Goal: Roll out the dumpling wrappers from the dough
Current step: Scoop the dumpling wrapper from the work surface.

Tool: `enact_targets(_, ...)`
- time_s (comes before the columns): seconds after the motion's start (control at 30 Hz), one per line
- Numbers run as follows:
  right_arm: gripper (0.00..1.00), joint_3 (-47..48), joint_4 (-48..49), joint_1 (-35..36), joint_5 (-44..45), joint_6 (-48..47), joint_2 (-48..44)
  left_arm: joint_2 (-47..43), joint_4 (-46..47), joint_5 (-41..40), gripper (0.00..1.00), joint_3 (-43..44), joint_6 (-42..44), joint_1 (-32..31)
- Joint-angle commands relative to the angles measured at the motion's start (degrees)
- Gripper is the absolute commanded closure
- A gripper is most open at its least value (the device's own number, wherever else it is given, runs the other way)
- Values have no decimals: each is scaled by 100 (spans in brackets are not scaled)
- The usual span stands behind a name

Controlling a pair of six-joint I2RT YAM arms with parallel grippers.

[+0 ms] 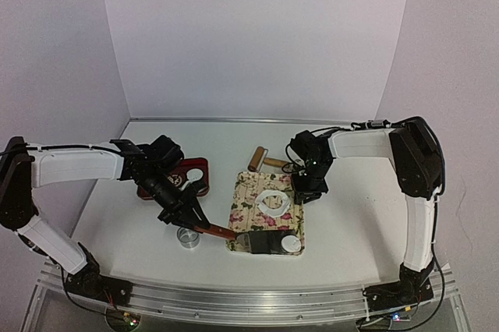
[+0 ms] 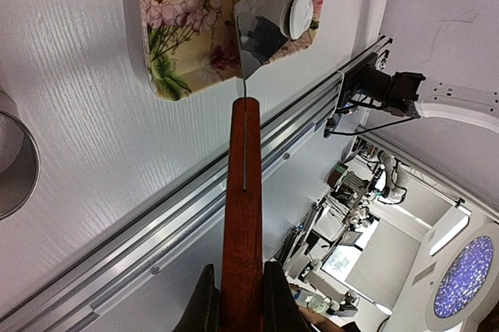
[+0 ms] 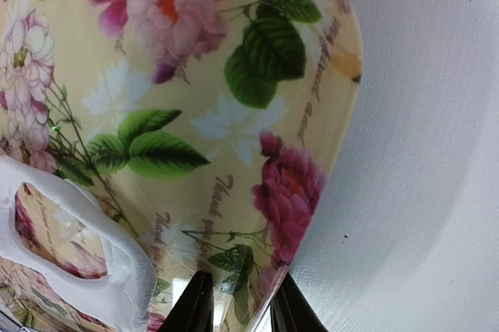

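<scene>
Floral tray [image 1: 248,192] — holed dough [image 1: 274,212], wrapper [image 1: 291,244] | left jaws grip spatula [image 1: 218,231] | right jaws clamp tray

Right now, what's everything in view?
board: one, floral, centre
dough: one, white holed sheet, on board
spatula: one, red-brown handle, steel blade on board
dumpling wrappers: two, white, one at board's near corner on end of blade, one on dark red tray
ring cutter: one, silver, left of board
rolling pin: one, wooden, behind board
tray: one, dark red, far left of board
left gripper: one, black, shut on spatula handle
right gripper: one, black, shut, board's far right corner
</scene>
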Motion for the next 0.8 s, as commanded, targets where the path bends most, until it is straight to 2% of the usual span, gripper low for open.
enact_targets(0.0,100,-150,-30,12,-83,50,51,-205,484,230,100,-298,-300,-30)
enact_targets(0.47,100,-115,-41,12,-125,22,86,-975,1428,522,100,-1102,-986,207)
enact_targets(0.77,100,-105,-58,19,-135,8,93,-1525,2393,720,100,-1441,-1627,358)
